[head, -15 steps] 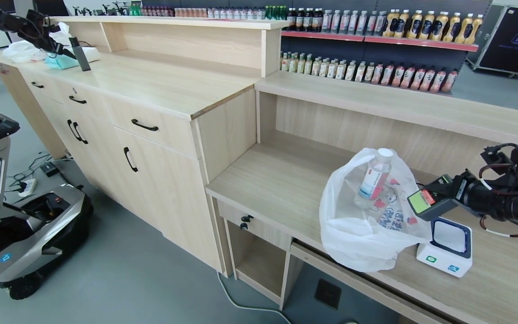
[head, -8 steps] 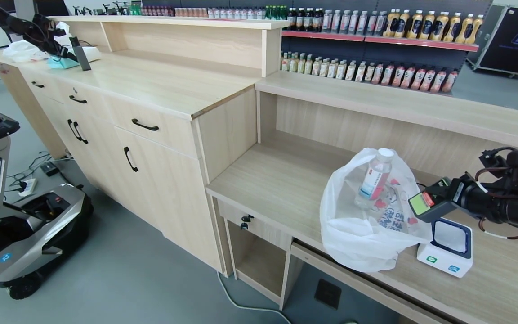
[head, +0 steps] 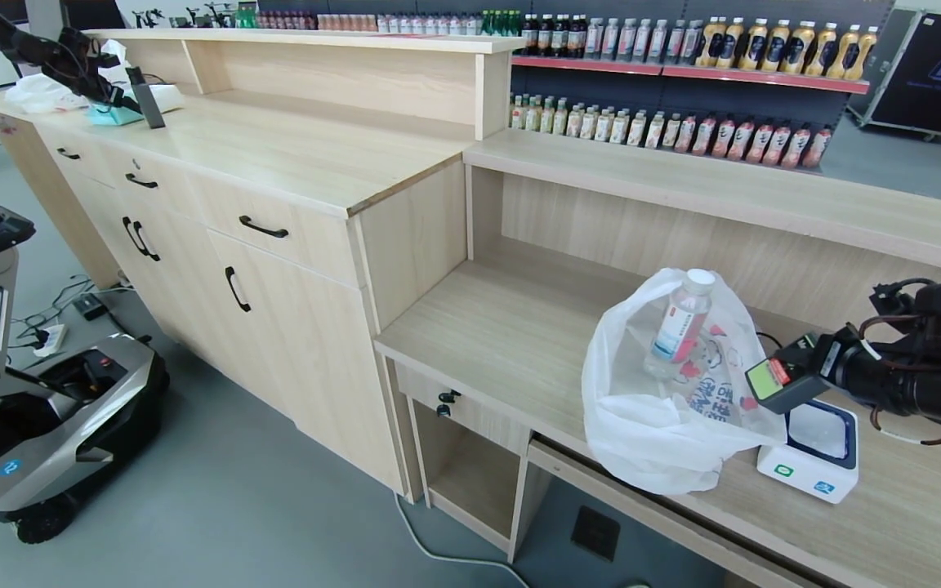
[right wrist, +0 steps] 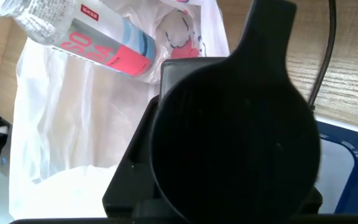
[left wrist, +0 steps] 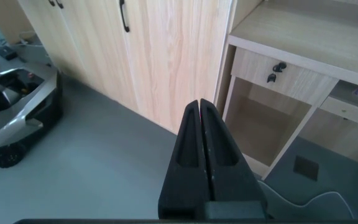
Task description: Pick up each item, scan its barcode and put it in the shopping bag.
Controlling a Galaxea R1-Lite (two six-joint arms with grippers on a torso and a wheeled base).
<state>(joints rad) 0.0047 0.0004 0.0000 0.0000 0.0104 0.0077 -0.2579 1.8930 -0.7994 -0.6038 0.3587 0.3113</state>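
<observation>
Already in shopping bag [head: 642, 433], tilted bottle [head: 681, 322], right jaws pinching green-faced item [head: 767, 381], left jaws pressed together.

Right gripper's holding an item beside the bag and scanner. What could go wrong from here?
The dark, green-faced item in the right gripper hangs close to the rim of the shopping bag; it might snag the thin plastic. The bottle leans inside, so a drop could knock it over.

wood counter [head: 315, 155] | drinks shelves [head: 683, 82] | grey floor [head: 234, 498]
</observation>
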